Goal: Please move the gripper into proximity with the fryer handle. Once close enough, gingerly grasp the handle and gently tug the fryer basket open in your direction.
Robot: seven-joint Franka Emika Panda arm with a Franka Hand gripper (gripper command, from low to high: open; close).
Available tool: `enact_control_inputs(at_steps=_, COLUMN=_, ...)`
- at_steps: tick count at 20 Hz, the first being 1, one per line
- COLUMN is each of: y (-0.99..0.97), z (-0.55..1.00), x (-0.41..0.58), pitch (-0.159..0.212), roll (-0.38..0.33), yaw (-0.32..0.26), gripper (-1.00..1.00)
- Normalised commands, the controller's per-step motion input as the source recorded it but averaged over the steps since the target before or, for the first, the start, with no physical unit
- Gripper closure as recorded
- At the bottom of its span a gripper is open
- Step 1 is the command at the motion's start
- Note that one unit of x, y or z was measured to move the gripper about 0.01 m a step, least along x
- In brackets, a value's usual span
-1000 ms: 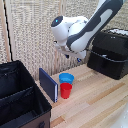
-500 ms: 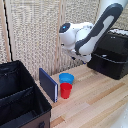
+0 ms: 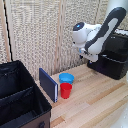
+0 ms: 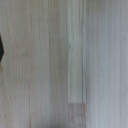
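Observation:
In the exterior view the black air fryer (image 3: 116,61) stands on the wooden table (image 3: 95,102) at the exterior view's right. The white arm reaches down in front of it. The gripper (image 3: 92,57) is a white block low at the arm's tip, close to the fryer's front corner. Its fingers are too blurred to make out. The fryer handle and the basket front are hidden behind the arm. The wrist view shows only wooden table planks (image 4: 75,65), with a dark sliver (image 4: 1,50) at one edge.
A large black fabric bin (image 3: 20,97) stands at the exterior view's lower left. A blue upright panel (image 3: 48,84), a red cup (image 3: 66,90) and a blue bowl (image 3: 66,77) stand mid-table. A woven screen (image 3: 40,35) backs the scene.
The arm and gripper have moved toward the exterior view's right, from above the cup and bowl to next to the fryer.

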Motion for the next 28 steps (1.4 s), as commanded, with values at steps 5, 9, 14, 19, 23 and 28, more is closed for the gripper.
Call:
enact_control_inputs(at_steps=5, y=-0.75, z=-0.14, x=-0.157, pitch=-0.005, roll=-0.001, yaw=0.011, gripper=-1.00)
enact_control_inputs(at_steps=9, y=-0.74, z=-0.14, x=-0.165, pitch=0.006, roll=-0.001, yaw=0.017, gripper=-1.00)
enact_control_inputs(at_steps=14, y=-0.65, z=-0.02, x=-0.014, pitch=-0.004, roll=0.000, yaw=0.043, gripper=-1.00)
enact_control_inputs(at_steps=19, y=-0.55, z=0.00, x=0.000, pitch=-0.021, roll=-0.003, yaw=0.034, gripper=-1.00)
enact_control_inputs(at_steps=23, y=-0.10, z=0.00, x=0.001, pitch=-0.009, roll=0.000, yaw=-0.026, gripper=1.00)
enact_control_inputs(at_steps=28, y=-0.02, z=0.01, x=0.157, pitch=0.091, roll=0.005, yaw=0.065, gripper=1.00)
